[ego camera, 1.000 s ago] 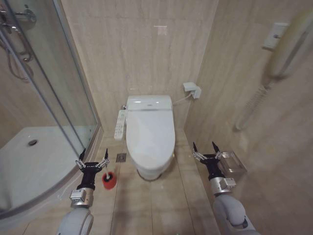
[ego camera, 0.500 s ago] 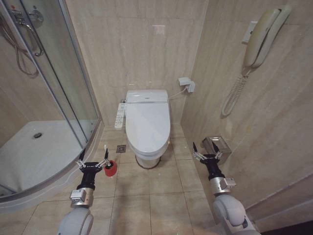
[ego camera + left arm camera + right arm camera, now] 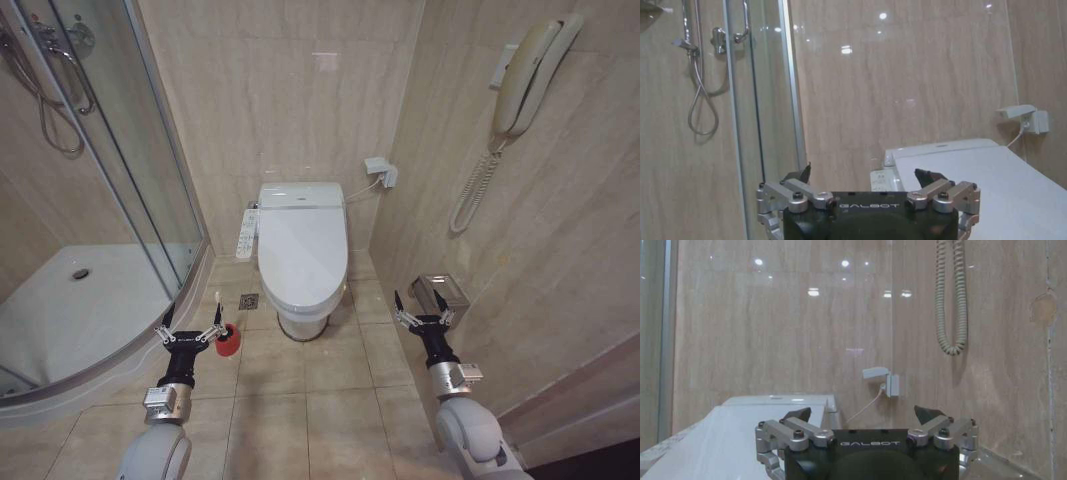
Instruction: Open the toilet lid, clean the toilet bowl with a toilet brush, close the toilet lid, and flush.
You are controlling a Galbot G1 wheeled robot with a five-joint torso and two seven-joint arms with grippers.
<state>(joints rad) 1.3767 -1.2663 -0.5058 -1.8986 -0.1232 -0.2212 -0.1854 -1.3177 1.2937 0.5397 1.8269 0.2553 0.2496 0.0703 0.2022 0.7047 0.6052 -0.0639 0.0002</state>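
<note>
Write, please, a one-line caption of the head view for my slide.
Both tools open, left by the toilet brush, right near the wall, facing the closed toilet lid.

- The left gripper (image 3: 869,176) housing carries the brand "GALBOT" in white lettering.
- The right gripper (image 3: 869,415) housing carries the same "GALBOT" marking.

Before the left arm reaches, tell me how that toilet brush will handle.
The toilet brush has a thin stick handle, so probably light and slightly whippy. Its small red cup holder looks tippable if pulled sideways. The left end effector is open nearby.
</note>
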